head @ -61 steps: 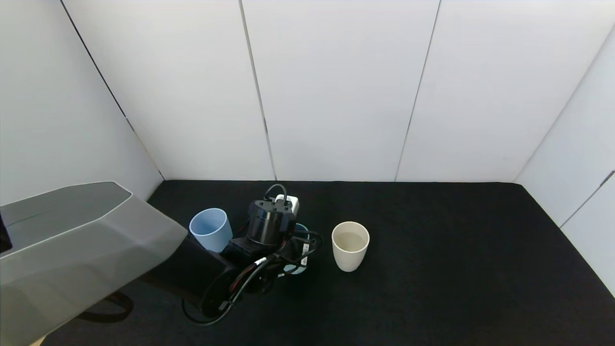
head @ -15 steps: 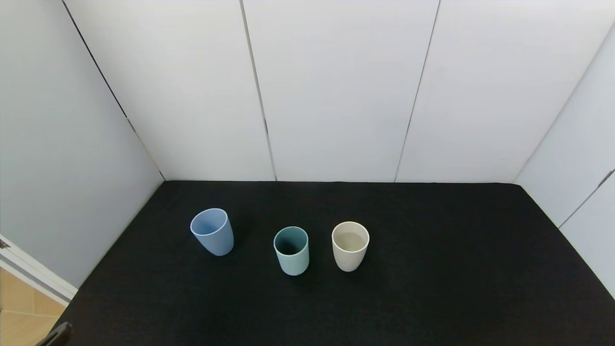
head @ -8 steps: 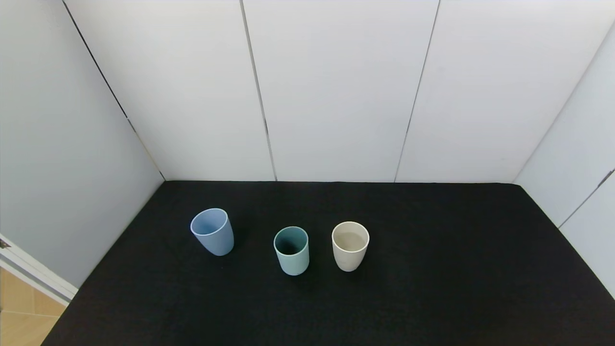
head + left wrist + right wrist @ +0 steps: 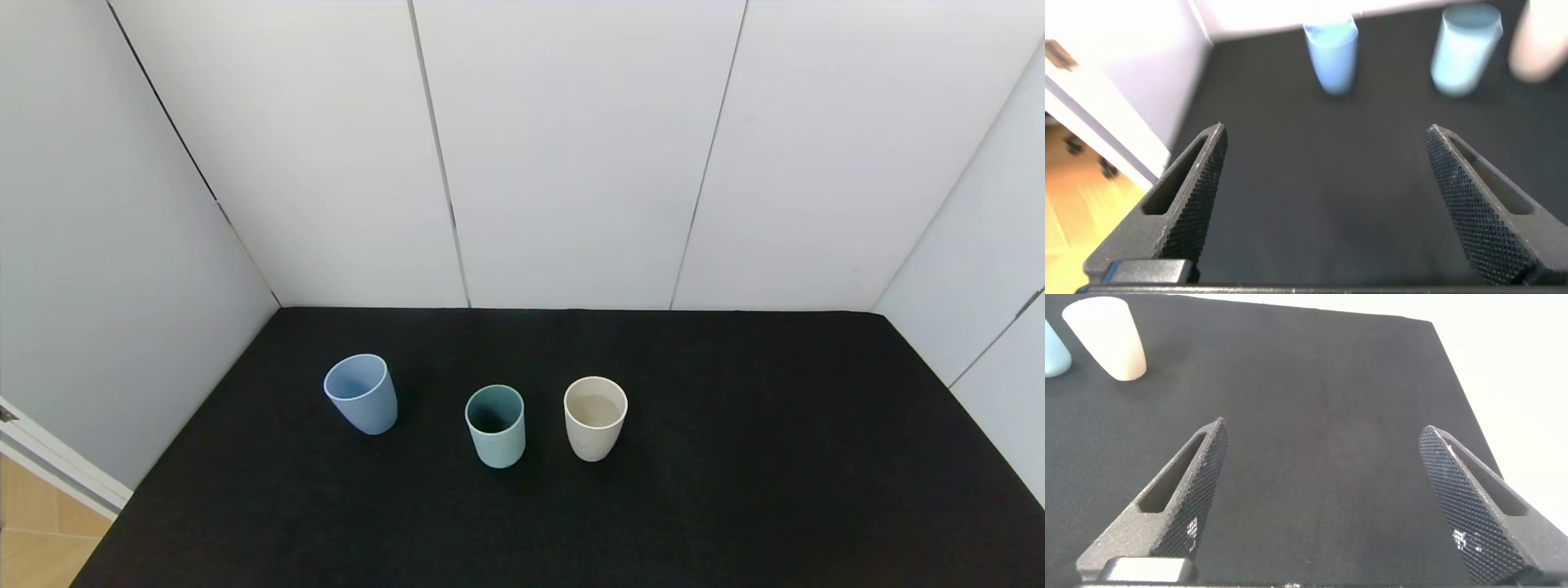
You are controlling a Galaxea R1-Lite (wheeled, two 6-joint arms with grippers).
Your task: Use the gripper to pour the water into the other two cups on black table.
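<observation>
Three cups stand upright in a row on the black table (image 4: 735,457). The periwinkle-blue cup (image 4: 362,394) is at the left, the teal-green cup (image 4: 495,425) in the middle, the cream-white cup (image 4: 595,417) at the right with water in it. Neither gripper shows in the head view. My left gripper (image 4: 1324,139) is open and empty over the table's near left part; it sees the blue cup (image 4: 1332,53), the teal cup (image 4: 1464,47) and the cream cup (image 4: 1543,41) far ahead. My right gripper (image 4: 1324,433) is open and empty over the table's right part, with the cream cup (image 4: 1108,336) far off.
White wall panels (image 4: 571,155) enclose the table at the back and both sides. The table's left edge drops to a wooden floor (image 4: 33,555), which also shows in the left wrist view (image 4: 1078,204).
Four seconds ago my left arm was at the teal cup. It has since drawn back out of the head view, leaving the cup standing. The cups have not moved in the last second.
</observation>
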